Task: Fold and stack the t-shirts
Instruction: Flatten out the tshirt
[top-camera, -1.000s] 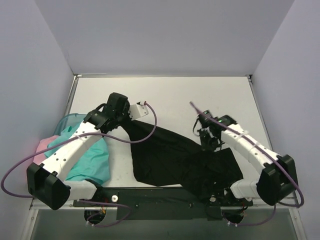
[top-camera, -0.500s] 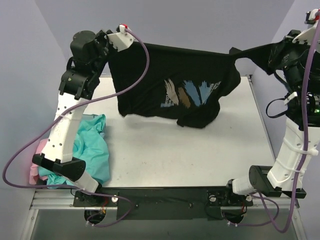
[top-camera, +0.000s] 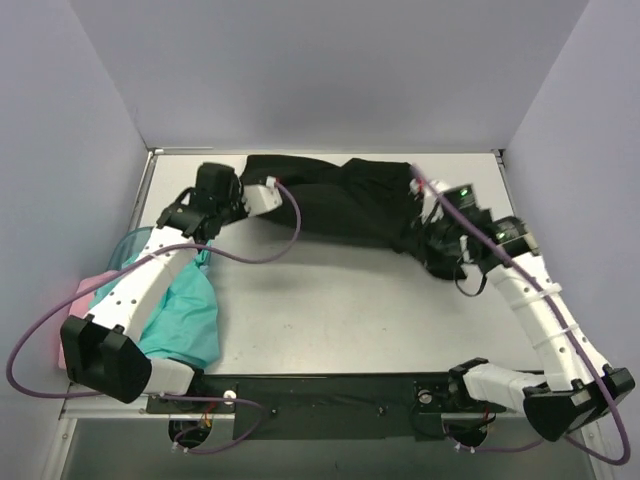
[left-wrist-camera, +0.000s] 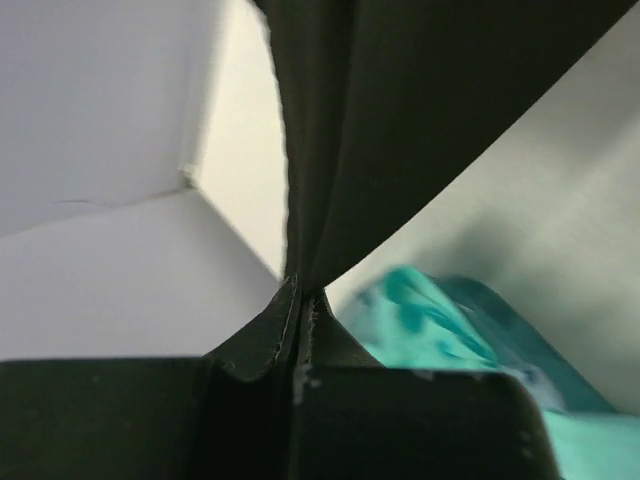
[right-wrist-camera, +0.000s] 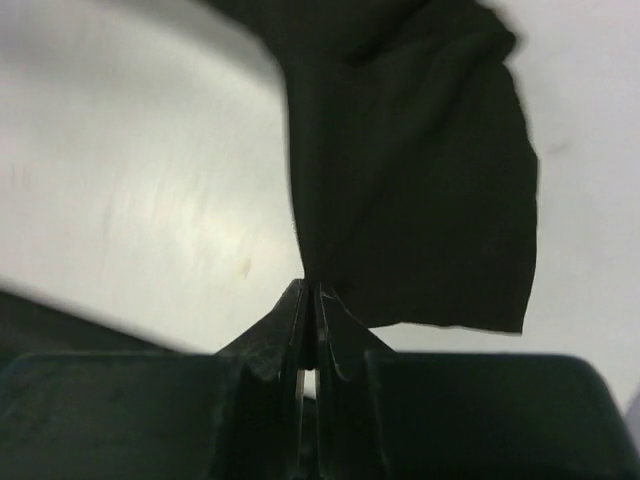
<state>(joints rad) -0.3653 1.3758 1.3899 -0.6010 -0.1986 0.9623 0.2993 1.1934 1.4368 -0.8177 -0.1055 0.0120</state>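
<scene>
The black t-shirt is held bunched in a long band over the far part of the table, its print hidden. My left gripper is shut on its left end; the left wrist view shows the cloth pinched between the closed fingers. My right gripper is shut on its right end; the right wrist view shows the cloth hanging from the fingertips. A teal t-shirt lies crumpled at the near left, also in the left wrist view. A pink t-shirt peeks out beside it.
A translucent teal bin rim curves at the left edge behind the left arm. The white table is walled by grey panels at the back and sides. A dark rail runs along the near edge.
Half a second ago both arms held the black t-shirt spread high in the air. Now both have come down and the shirt is held over the far part of the table.
</scene>
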